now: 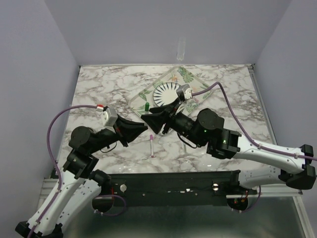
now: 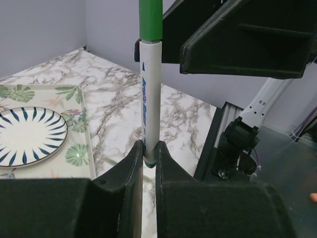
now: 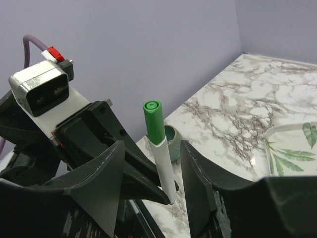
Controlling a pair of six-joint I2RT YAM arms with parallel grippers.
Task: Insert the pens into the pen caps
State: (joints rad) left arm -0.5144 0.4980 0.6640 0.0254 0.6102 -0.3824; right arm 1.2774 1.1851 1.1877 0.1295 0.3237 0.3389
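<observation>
Grips green-capped white pen [image 2: 150, 94] upright at centre frame, lower end clenched in left gripper [image 2: 149, 148]; flanks it with right gripper [image 3: 152, 148], released, fingers spread, grasping nothing.

Light was soft and even, from overhead, fairly bright in all 3 views. Top view: the arms cast only faint, diffuse shadows on the marble table [image 1: 99, 89], no hard edges; the metal surface [image 1: 198, 218] at the btm edge had a dull sheen. Left wrist view: print on the pen [image 2: 150, 99] was sharp, but the left gripper [image 2: 149, 151] read near-black (hardly any surface detail), and the bkgd at right was a bit soft. Right wrist view: a small white glare spot sat on the marble beside the tray [image 3: 297, 148]; the right gripper [image 3: 152, 148] was slightly blurred close to the lens. Both wrist views showed mild wide-angle stretch twd the edges.
</observation>
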